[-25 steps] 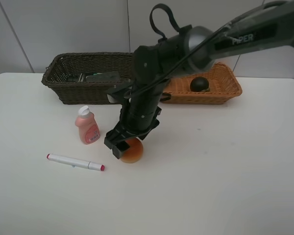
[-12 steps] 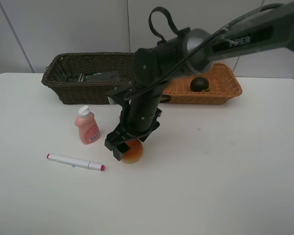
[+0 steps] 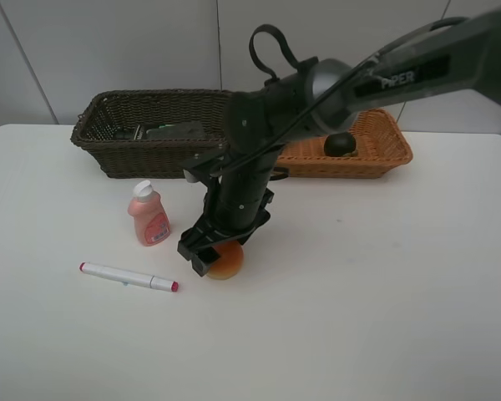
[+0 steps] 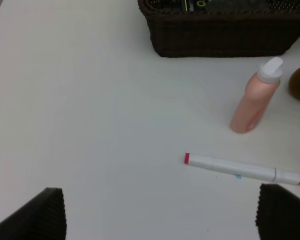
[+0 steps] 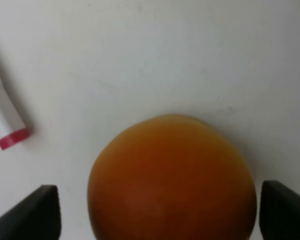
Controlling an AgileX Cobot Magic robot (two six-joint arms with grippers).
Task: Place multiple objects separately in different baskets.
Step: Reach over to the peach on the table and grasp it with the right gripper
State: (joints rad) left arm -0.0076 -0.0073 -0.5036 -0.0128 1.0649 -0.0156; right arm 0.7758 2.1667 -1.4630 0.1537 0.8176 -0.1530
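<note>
orange-red fruit [image 3: 227, 262] lies on the white table [image 3: 384, 301], left of centre in the high view, touching none of the other items. right gripper [image 3: 207, 254] is set over it from above, with the jaws spread wide and one finger [image 5: 37, 212] on each side of the fruit. on one side a strip of table shows between finger and skin; on the other the gap is very narrow. no grip is seen and nothing is held.

white pink-tipped marker [image 3: 128, 276] lies flat just beside the fruit, one pink tip towards it and apart from it. pink white-capped bottle [image 3: 149, 216] stands upright nearby, between the marker and the dark brown basket [image 3: 108, 142]. that basket sits at the back of the table and holds dark items that cannot be told apart. light orange-tan basket [image 3: 388, 154] sits beside it, partly hidden by the arm, with the dark-green round fruit [image 3: 340, 144] inside.

left gripper [image 4: 162, 217] — jaws wide apart, empty, hanging above bare table near the marker.
</note>
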